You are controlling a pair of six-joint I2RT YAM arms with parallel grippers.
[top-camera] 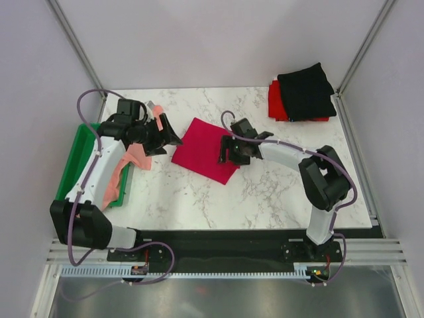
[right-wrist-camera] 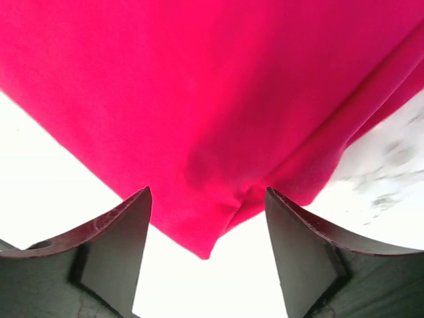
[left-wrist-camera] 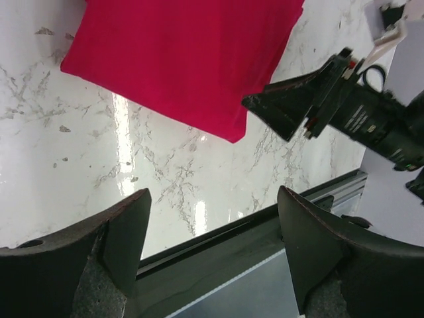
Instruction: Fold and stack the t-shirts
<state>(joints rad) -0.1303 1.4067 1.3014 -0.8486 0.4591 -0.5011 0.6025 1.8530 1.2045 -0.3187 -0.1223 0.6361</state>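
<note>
The right gripper (right-wrist-camera: 207, 199) is spread wide and empty over the folded crimson shirt's (right-wrist-camera: 199, 86) corner. The left gripper (left-wrist-camera: 213, 193), also wide and empty, hovers beside that shirt, with a pink shirt (top-camera: 121, 173) draped behind it.

Crimson t-shirt (top-camera: 202, 154) folded mid-table, black t-shirt (top-camera: 305, 89) atop bright red t-shirt (top-camera: 275, 103), salmon-pink t-shirt (top-camera: 118, 180) draping green tray (top-camera: 74, 156)
</note>
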